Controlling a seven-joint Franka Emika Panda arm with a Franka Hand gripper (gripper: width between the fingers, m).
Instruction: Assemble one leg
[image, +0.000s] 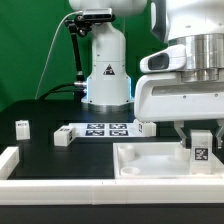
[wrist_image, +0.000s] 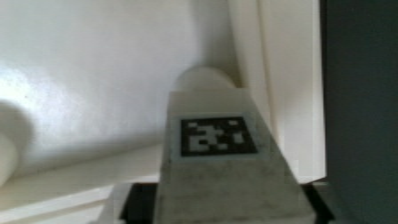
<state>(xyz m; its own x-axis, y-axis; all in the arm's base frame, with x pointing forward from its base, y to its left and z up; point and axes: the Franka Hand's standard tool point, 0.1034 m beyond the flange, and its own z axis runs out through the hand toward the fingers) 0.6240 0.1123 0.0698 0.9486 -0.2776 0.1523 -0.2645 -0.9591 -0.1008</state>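
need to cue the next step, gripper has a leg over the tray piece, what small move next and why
Probably a short, slow descent. The gripper holds the leg upright over the near corner, on the exterior view's right, of the white tray-like piece. The wrist view shows the leg close to a white wall, but seating isn't visible, so lower gently before releasing.

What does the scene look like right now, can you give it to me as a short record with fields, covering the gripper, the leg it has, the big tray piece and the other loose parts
gripper: gripper shut on the held leg, at the exterior view's right
held leg: held leg, upright, tag facing the camera; tag also shows in the wrist view
tabletop: white tray-like tabletop, under the held leg; contact cannot be told
spare legs: spare leg at the exterior view's left, another spare leg nearer the middle
marker board: marker board, flat on the table behind the tabletop
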